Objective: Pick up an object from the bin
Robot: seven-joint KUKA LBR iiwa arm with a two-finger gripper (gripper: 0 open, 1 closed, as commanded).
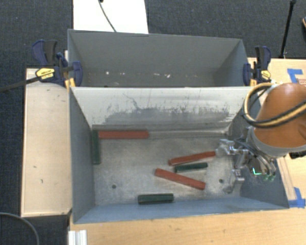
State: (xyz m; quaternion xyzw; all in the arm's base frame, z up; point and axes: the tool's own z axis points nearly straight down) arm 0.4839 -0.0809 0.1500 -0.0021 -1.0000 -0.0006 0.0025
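Camera view: claw (233,168) low at bin (143,108) right wall, grip state can't tell, just beside red-brown bar (191,158) and green bar (190,167) mid-floor; approach step, next likely shift left onto one.

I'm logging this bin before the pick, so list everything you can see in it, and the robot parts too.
bin: one, grey metal, middle of the view
red sticks: three, red-brown; one along the back wall at the left, one right of centre, one slanted in front of that
green sticks: three, dark green; one along the left wall, one between the two middle red ones, one by the front wall
pincer: one, metal, down in the bin's right end, just right of the middle sticks
orange cover: one, on the arm above the pincer, right edge of the bin
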